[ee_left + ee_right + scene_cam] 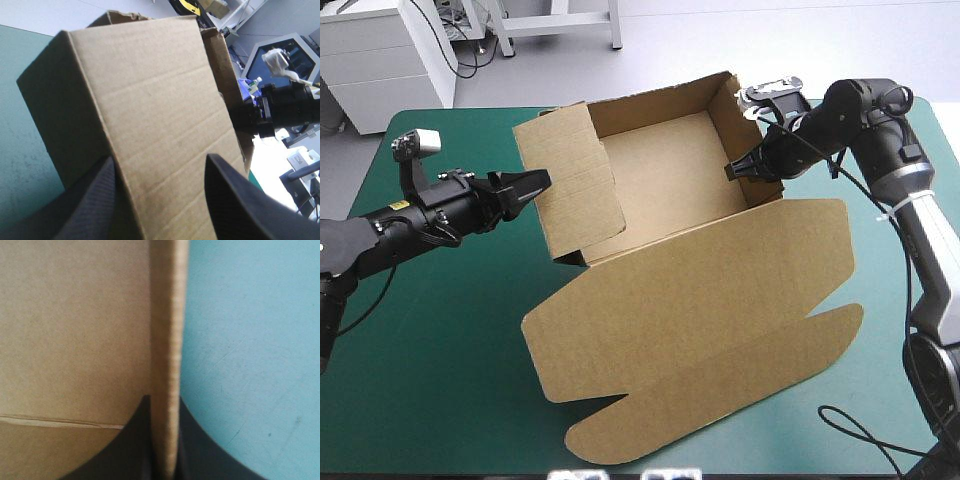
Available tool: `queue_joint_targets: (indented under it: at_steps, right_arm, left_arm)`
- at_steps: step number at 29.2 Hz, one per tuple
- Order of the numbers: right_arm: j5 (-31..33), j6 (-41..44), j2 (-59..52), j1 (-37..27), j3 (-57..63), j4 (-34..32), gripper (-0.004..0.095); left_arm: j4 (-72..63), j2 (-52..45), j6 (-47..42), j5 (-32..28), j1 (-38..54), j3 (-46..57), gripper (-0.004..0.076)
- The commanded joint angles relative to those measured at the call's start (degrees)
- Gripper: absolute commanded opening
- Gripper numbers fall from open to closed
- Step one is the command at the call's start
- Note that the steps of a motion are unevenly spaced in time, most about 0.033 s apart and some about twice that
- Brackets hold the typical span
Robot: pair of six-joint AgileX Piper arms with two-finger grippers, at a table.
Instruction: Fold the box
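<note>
Box (670, 180) walls up, left flap (575, 175) leaning in
Right gripper (735, 168) pinches the right wall (732, 110), left gripper (535, 185) spread open; I'd press that flap slowly, square on.

The box (680, 290) is matt brown corrugated board, faintly ribbed — the teal-green cover (440, 350) looks matt, finely grained.

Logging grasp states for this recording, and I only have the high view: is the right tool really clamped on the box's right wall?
Observer: Yes. The right wrist view shows the right tool all but shut on the box, the right wall's edge between its fingers.
Operator: And the left tool, open or shut?
Observer: Open. The left wrist view shows the left tool with fingers apart, the raised left wall just ahead; contact I cannot tell.
</note>
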Motion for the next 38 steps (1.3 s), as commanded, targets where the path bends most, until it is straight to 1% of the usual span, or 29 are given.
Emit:
queue_joint_targets:
  at_steps: [1,4,10,16,25,27,30,32,35,38]
  right_arm:
    - [-1.9,-0.3,-2.8,-0.1,-1.8,1.7,-0.0015]
    - [-1.9,-0.3,-2.8,-0.1,-1.8,1.6,-0.0015]
    - [-1.9,-0.3,-2.8,-0.1,-1.8,1.3,-0.0015]
    - [-2.5,-0.3,-2.8,-0.1,-1.8,1.3,-0.0015]
    - [-6.2,-0.3,-2.8,-0.1,-1.8,2.0,-0.0015]
    - [-7.2,-0.3,-2.8,0.3,-1.8,1.9,-0.0015]
    - [-8.5,-0.3,-2.8,2.5,-1.8,0.5,-0.0015]
    - [-10.2,0.0,-2.8,4.8,-1.8,-2.2,-0.0015]
    - [-12.6,2.6,-2.8,7.8,-1.8,-6.5,-0.0015]
    - [-13.4,3.4,-2.8,9.0,-1.8,-8.6,-0.0015]
  left_arm:
    - [-4.3,-0.3,-0.8,-1.8,-0.2,-1.9,0.0386]
    - [-1.4,-0.3,-0.8,-1.3,-0.2,-1.9,0.0386]
    - [-0.5,-0.3,-2.6,-2.9,-0.2,-1.9,0.0386]
    - [5.6,-0.3,-10.2,0.5,-0.3,-1.9,0.0386]
    - [8.4,-0.3,-14.1,1.6,-0.8,-2.0,0.0385]
    - [9.7,-0.3,-15.5,-0.1,-2.2,-2.0,0.0385]
    - [15.7,-0.3,-19.6,-4.4,-6.6,-2.0,0.0385]
    - [20.2,0.3,-23.0,-7.3,-10.3,-2.0,0.0383]
    - [25.6,1.1,-27.3,-10.7,-14.8,-2.0,0.0382]
    - [31.6,2.2,-32.9,-11.5,-16.6,-2.0,0.0382]
